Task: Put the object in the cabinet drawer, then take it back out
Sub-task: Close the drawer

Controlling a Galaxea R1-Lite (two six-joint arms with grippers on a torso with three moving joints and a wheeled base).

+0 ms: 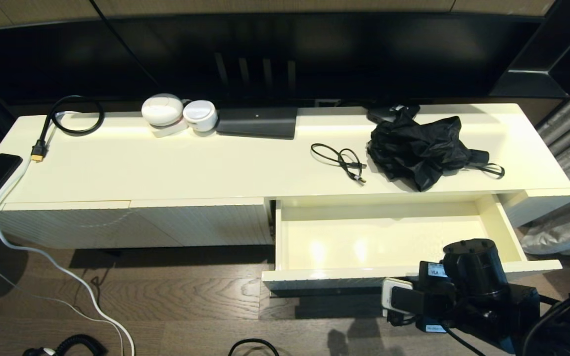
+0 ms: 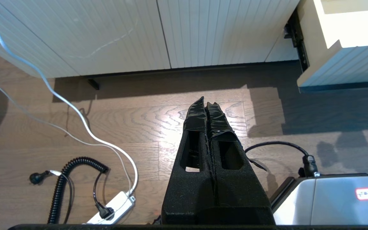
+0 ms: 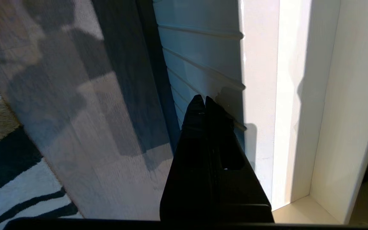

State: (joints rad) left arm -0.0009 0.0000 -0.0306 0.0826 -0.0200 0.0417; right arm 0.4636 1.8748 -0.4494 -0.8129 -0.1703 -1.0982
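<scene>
Low against a dark wall unit stands a long glossy cream cabinet whose worktop carries a crumpled black folding umbrella, a loose black cable beside it, and two white rounded gadgets farther along. Below the umbrella, the wide shallow cream-white cabinet drawer stands pulled out, its glossy interior bare.

Risk: the right gripper sits just beside the drawer's ribbed front; a careless lift could strike the front rim and shove the drawer. The umbrella is floppy, so a shallow pinch could slip.

Pose: the right arm is low before the drawer front, fingers closed on nothing. The left gripper hangs over the wooden floor, well apart from the drawer, fingers closed and empty.
</scene>
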